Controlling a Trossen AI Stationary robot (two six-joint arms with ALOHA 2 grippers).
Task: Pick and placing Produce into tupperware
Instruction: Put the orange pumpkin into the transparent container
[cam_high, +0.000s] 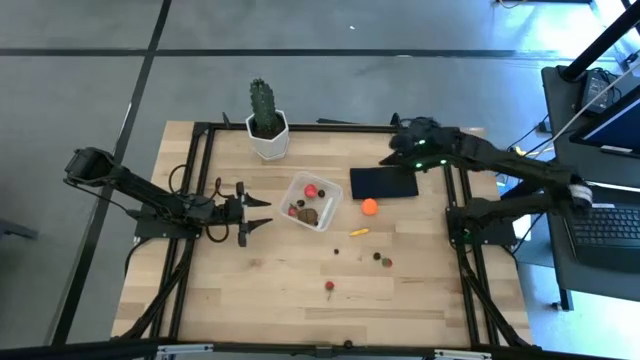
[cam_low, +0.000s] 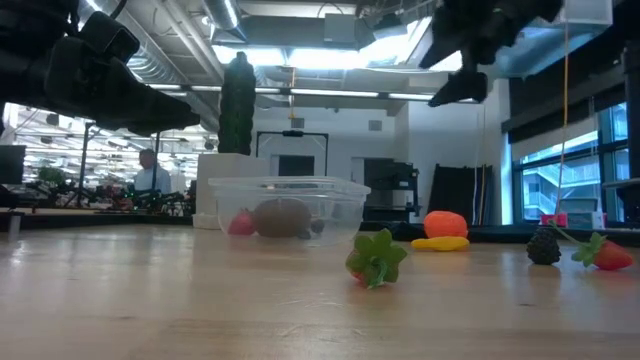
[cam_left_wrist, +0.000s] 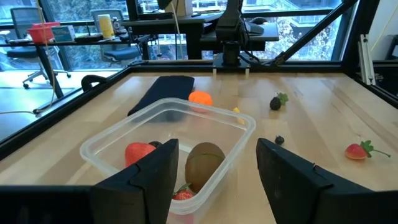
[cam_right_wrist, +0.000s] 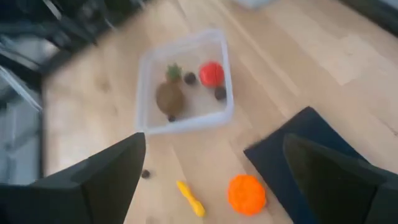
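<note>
The clear square tupperware stands mid-table and holds a red piece, a brown lump and dark berries. Loose produce lies on the wood to its right and near side: an orange ball, a yellow sliver, a dark berry and red strawberries. My left gripper hangs level and open just left of the tupperware, its fingers standing beside the nearest corner. My right gripper is open wide, raised high over the far right of the table and tilted down toward the tupperware.
A flat dark navy rectangle lies right of the tupperware, under my right arm. A green cactus in a white pot stands at the far edge. Black frame rails run along the table's left, right and far sides. Bare wood lies toward the near edge.
</note>
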